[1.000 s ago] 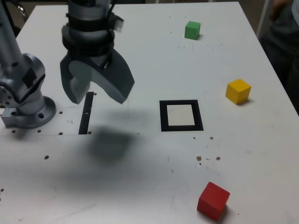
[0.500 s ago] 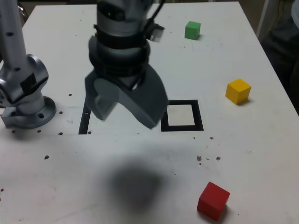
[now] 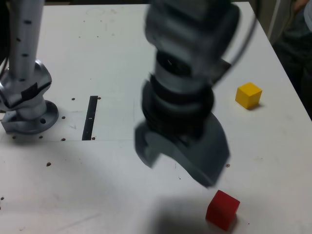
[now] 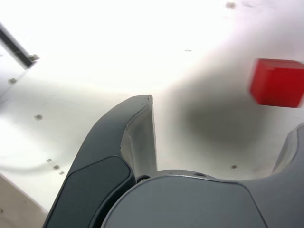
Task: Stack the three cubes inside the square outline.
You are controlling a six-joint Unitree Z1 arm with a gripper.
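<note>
My gripper (image 3: 179,173) hung above the white tabletop (image 3: 117,204), its jaws wide open with nothing between them. In the exterior view, the red cube (image 3: 223,209) sat at my five o'clock, near one fingertip; the yellow cube (image 3: 248,95) lay at half past one, and the thin black strip (image 3: 90,118) at ten. I could make out neither the green cube nor the square outline, so I could not say where they were.

The red cube seemed the likely first pick, and in the wrist view it was off the middle of my opening. Had I descended without centring, a finger could have landed on it or shoved it off. Its turned faces could have made me pinch corners, twisting it and spoiling a level stack.
</note>
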